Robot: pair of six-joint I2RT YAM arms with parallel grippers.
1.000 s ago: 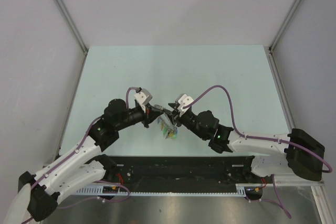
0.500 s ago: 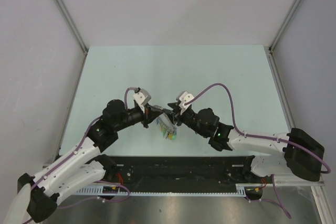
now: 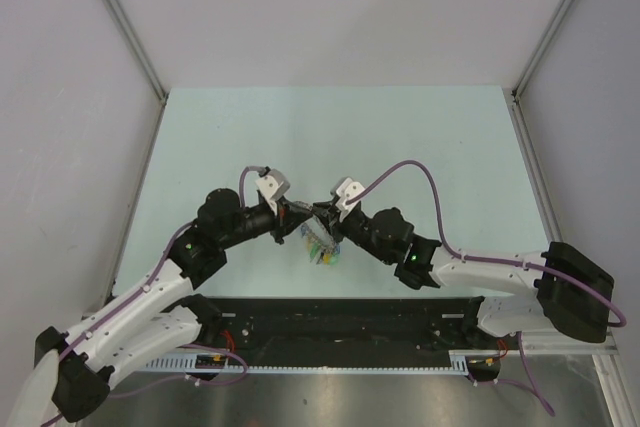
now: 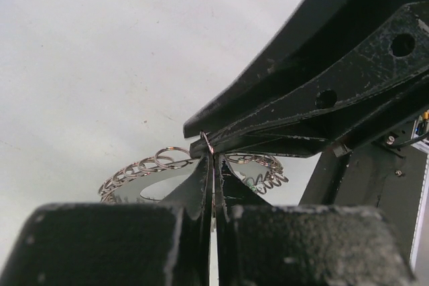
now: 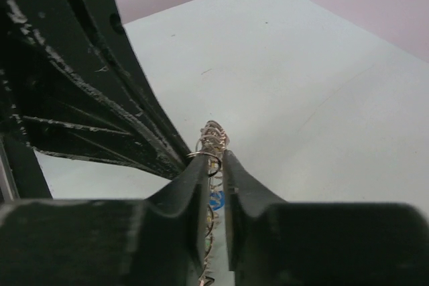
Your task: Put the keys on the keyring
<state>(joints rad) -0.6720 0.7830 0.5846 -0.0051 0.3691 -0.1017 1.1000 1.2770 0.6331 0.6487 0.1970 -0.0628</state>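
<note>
Scene: two arms meet tip to tip over the pale table (image 3: 330,127), just toward 6 o'clock of its centre in the top view.
L gripper (image 3: 301,212): reaches in from 8 o'clock. Jaws pressed flat together, no gap, w/ one small wire loop of the keyring (image 4: 137,171) nipped at the very tips.
R gripper (image 3: 322,215): reaches in from 4 o'clock. Jaws a thin slit apart. A wire loop sits at the tips and the coil runs down past the slit in its own wrist cam. Whether the jaws actually bite the wire: cannot tell.
Tips: both pairs at the same small loop, touching or just beside each other.
Keyring: grey coiled loop slung below the meeting point. In the L wrist cam it fans out to 8 o'clock and 4 o'clock of the tips. Whether its low end rests on the table: cannot tell.
Keys (image 3: 322,249): small coloured cluster at 6 o'clock of the tips in the top view, green and yellow showing. One blue head (image 5: 214,199) shows among the coil in the R wrist cam. Threaded on or merely beside the coil: too small to tell.
</note>
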